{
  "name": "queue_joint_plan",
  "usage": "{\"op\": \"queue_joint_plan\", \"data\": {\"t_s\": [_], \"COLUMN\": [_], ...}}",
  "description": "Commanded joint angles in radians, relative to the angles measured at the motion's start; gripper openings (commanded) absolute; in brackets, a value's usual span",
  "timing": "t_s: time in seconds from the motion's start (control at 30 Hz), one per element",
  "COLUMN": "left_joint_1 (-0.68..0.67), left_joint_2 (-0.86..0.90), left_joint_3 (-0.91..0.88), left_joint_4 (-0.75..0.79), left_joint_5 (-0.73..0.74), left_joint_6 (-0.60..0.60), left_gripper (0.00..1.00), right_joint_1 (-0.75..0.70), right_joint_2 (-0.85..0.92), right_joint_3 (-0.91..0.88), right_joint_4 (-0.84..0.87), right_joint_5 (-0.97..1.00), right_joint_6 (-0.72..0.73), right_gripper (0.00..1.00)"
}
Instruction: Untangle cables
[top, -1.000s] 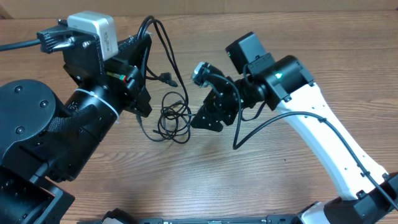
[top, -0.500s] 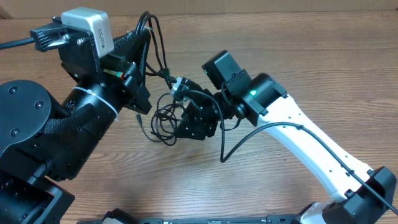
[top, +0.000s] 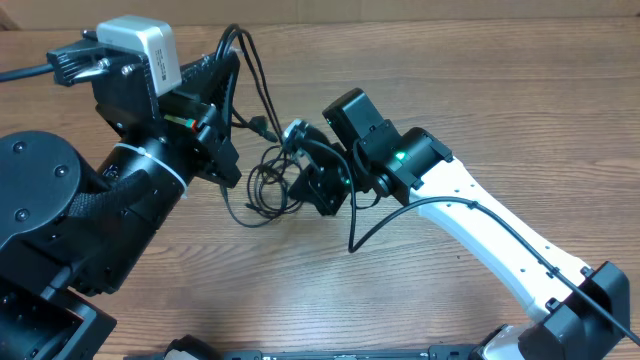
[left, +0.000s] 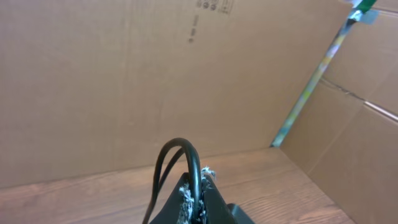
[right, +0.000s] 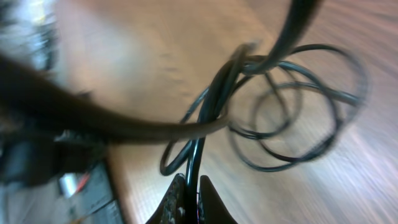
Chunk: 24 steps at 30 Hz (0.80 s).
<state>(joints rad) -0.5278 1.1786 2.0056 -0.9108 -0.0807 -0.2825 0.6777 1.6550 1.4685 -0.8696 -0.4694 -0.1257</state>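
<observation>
The left fingers (left: 214, 208) are pressing together, pinching a loop of the cables (left: 180, 142). The loop is arching up over the fingertips in front of a cardboard wall (left: 93, 74). These fingers are sitting left of the cables' coil, raised above it.

Cables: thin black cords. Strands are running down from the left fingers to a loose coil hanging above the wooden tabletop (top: 420, 290) between the two arms. A small dark plug end is showing just beyond the coil.

The right fingers (right: 211, 205) are pressing together, pinching one strand of the cables at the coil's right edge. Loops are spreading above the tabletop beyond the fingertips.
</observation>
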Motion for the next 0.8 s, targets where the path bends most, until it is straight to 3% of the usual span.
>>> {"op": "queue_joint_plan", "data": {"t_s": [0.0, 0.17, 0.3, 0.77], "left_joint_1": [0.004, 0.004, 0.004, 0.004], "left_joint_2": [-0.010, -0.018, -0.035, -0.093], "left_joint_3": [0.028, 0.028, 0.028, 0.029], "left_joint_4": [0.000, -0.009, -0.013, -0.079], "left_joint_5": [-0.047, -0.067, -0.089, -0.293], "left_joint_6": [0.010, 0.026, 0.040, 0.066], "left_gripper": [0.04, 0.04, 0.04, 0.04], "right_joint_1": [-0.017, -0.115, -0.257, -0.679], "right_joint_2": [-0.016, -0.016, -0.016, -0.056], "right_joint_3": [-0.002, -0.002, -0.002, -0.001], "right_joint_4": [0.009, -0.006, -0.031, -0.100], "right_joint_5": [0.280, 0.523, 0.527, 0.444], "right_joint_6": [0.178, 0.409, 0.545, 0.575], "right_gripper": [0.04, 0.04, 0.04, 0.04]}}
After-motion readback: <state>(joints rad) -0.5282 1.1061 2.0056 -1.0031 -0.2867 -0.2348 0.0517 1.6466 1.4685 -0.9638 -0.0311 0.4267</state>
